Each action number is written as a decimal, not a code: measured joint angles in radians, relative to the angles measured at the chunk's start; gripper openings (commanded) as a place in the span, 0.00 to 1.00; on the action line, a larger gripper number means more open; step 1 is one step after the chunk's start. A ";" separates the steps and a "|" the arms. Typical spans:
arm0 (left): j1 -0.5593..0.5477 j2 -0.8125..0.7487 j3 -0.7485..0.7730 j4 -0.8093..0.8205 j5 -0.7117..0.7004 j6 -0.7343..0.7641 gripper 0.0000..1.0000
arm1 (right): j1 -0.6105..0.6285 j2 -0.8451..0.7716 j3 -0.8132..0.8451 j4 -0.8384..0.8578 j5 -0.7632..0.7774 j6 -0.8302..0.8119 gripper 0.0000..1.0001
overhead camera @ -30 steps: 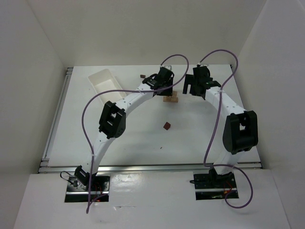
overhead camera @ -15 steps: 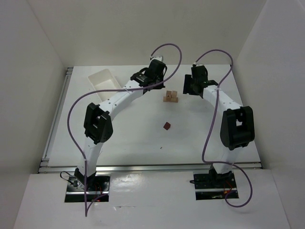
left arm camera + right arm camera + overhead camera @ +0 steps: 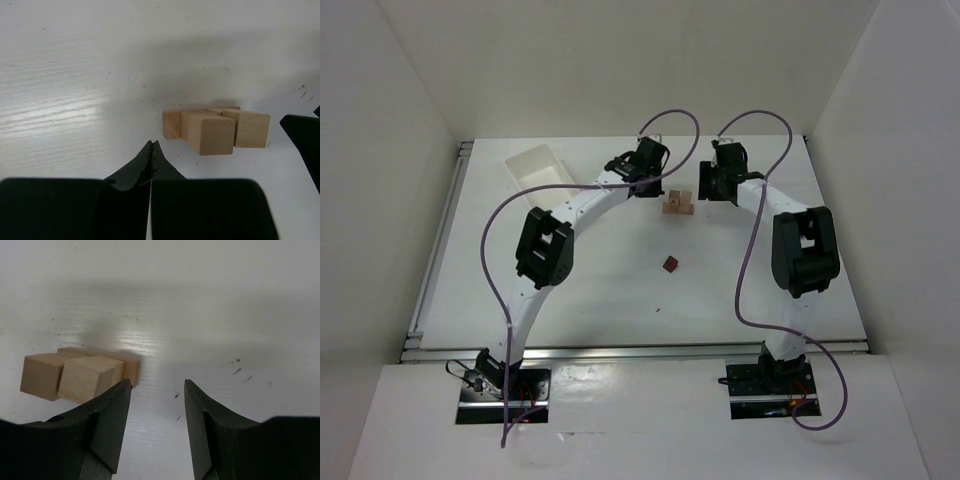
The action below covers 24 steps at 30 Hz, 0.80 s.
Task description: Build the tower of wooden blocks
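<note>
Toward the far middle of the white table stands the wood block tower, at this moment only a low cluster of light tan cubes pressed side by side, with a flatter tan layer just showing beneath them. Just to the left of the cluster hangs the left gripper, its two black fingers pressed together to a point, nothing between them, close to the nearest cube but apart from it. Just to the right of the cluster is the right gripper, its fingers spread with only bare table in the gap, the left finger beside the cubes; whether it touches them I cannot tell. A single dark maroon block lies well apart from the cluster, on the side nearer the arm bases. Well to the left of the cluster, a white rectangular tray sits at an angle.
</note>
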<state>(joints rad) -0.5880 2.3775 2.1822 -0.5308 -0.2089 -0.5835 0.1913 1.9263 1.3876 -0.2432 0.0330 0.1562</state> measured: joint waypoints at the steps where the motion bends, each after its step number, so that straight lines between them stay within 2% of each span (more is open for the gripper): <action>1: 0.000 0.002 0.000 0.000 0.006 0.000 0.00 | 0.000 0.002 0.000 0.016 -0.011 -0.006 0.56; 7: -0.004 0.016 0.020 0.014 0.047 -0.001 0.00 | 0.000 0.036 0.000 0.071 -0.050 -0.033 0.56; 24: -0.004 0.090 0.063 0.036 0.137 -0.023 0.00 | 0.000 0.077 0.002 0.083 -0.102 -0.047 0.58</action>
<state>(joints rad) -0.5922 2.4676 2.2452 -0.4946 -0.0719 -0.6067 0.1917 2.0033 1.3899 -0.1600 -0.0692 0.1089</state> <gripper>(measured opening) 0.000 0.573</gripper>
